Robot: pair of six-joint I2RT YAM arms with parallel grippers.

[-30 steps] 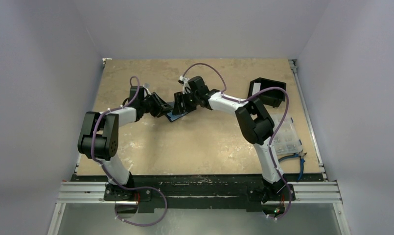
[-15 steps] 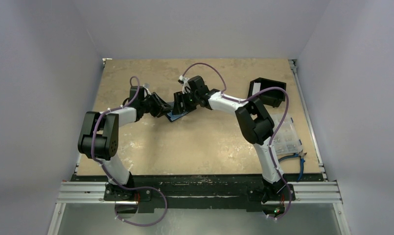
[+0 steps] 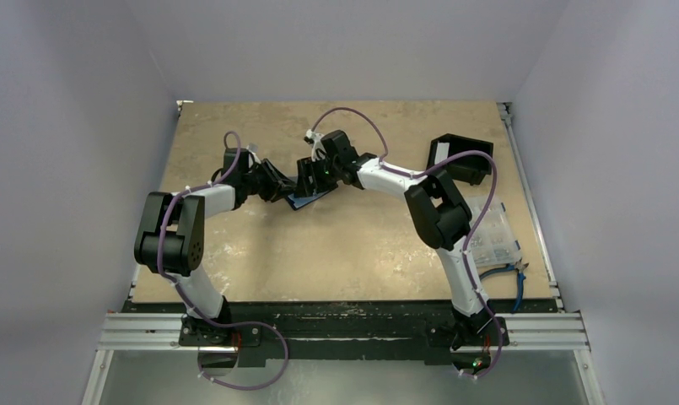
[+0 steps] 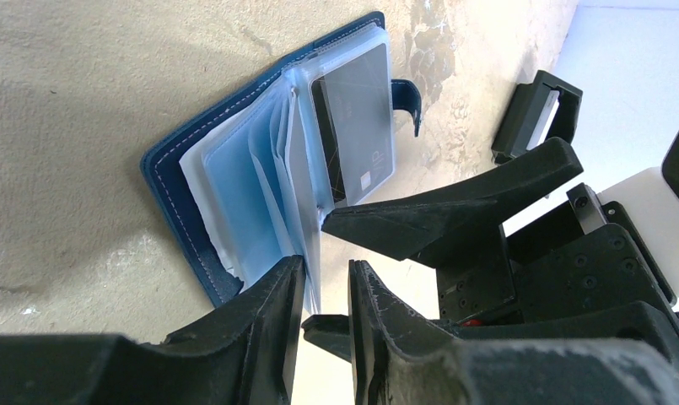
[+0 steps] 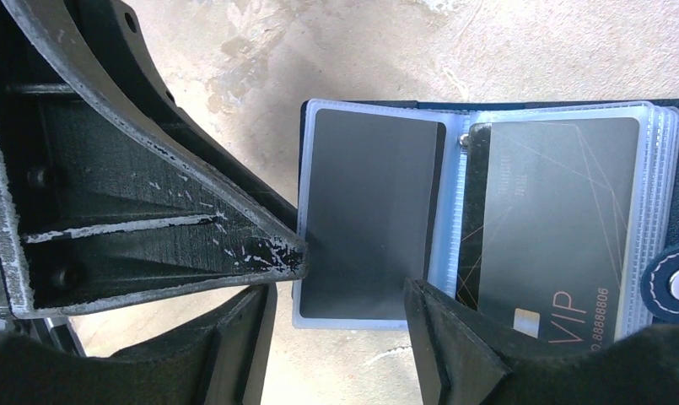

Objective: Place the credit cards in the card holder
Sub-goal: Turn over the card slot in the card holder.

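Cards show in two facing pockets of the card holder (image 4: 234, 186), which lies open on the table (image 3: 344, 253), about midway between the near and far edges and well clear of both side edges. A plain dark card (image 5: 369, 219) fills one page and a VIP card (image 5: 555, 228) the next. The plain card looks fully seated, so I judge the loading close to done. The clear sleeve (image 4: 309, 228) holding it stands up from the spine, and its free edge runs into the left gripper (image 4: 327, 270), whose jaws are drawn to a narrow slot around it; whether they actually bite I cannot tell. That hold likely props the page so the pocket mouth is reachable. The right gripper (image 5: 337, 291) meets it from the opposite side, jaws spread and gripping nothing, straddling the sleeve's edge, probably to nudge the card home. Toward the right edge sit a black box (image 3: 458, 156) and a clear compartment box (image 3: 492, 236), both well apart from the work
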